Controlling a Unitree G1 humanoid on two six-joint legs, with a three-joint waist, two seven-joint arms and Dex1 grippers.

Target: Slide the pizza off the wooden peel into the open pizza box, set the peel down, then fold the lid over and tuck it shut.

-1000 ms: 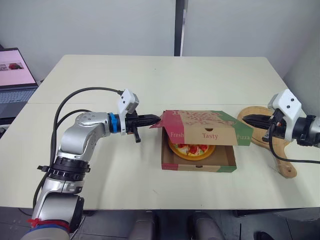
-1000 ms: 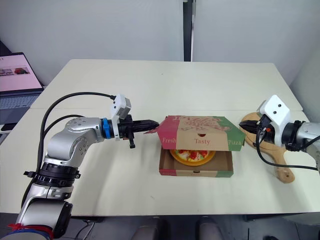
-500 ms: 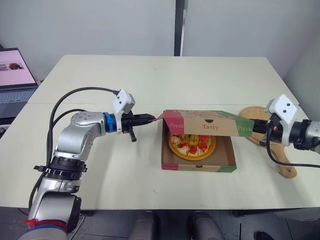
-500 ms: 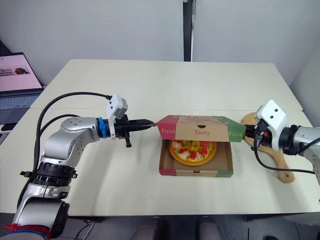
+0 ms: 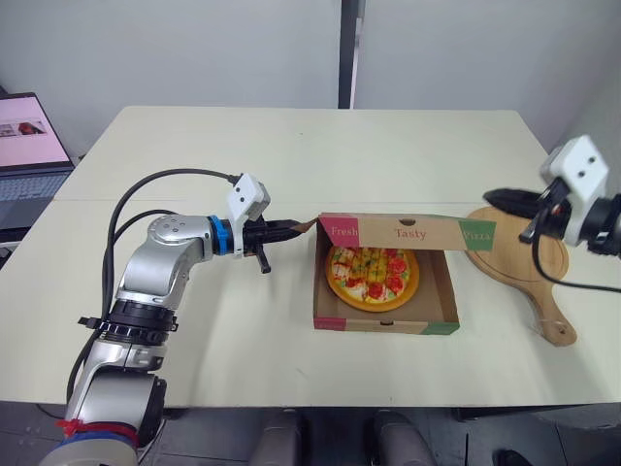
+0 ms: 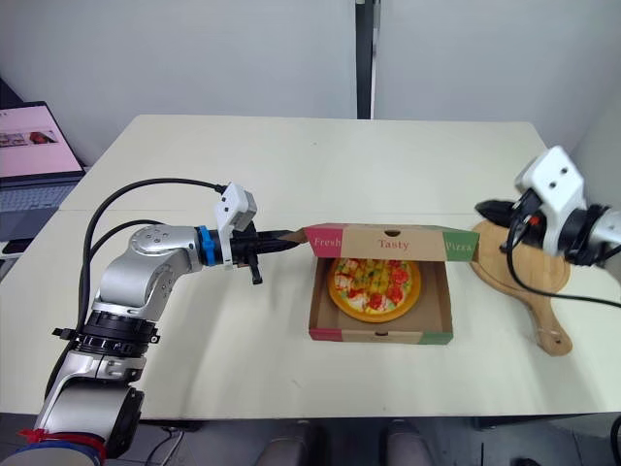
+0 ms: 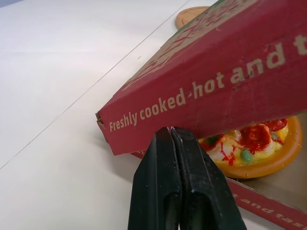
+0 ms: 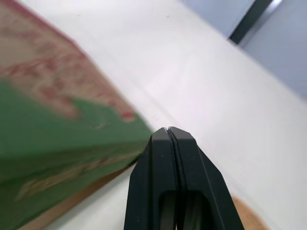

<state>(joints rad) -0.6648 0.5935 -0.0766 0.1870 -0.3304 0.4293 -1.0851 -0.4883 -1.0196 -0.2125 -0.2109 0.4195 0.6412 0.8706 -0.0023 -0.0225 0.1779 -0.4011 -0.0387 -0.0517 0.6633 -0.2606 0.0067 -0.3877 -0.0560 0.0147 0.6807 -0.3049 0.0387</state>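
Observation:
The pizza box [image 5: 386,323] sits mid-table with the pizza [image 5: 374,275] lying inside. Its lid [image 5: 408,233] stands nearly upright along the back edge, the "Fresh Tasty Pizza" flap facing me. My left gripper [image 5: 305,227] is shut, its tips touching the lid's red left corner [image 7: 158,115] with nothing held between them. My right gripper [image 5: 488,195] is shut and raised, just off the lid's green right end [image 8: 53,124]. The wooden peel [image 5: 524,267] lies flat on the table to the right of the box, under the right arm.
An open laptop [image 5: 29,146] stands at the table's left edge. A black cable [image 5: 160,180] loops over the left arm. The beige table [image 5: 291,155] stretches bare behind the box.
The lid has swung up from half lowered over the pizza to nearly upright. My right gripper has lifted up and away to the right. The left gripper stays at the lid's left corner.

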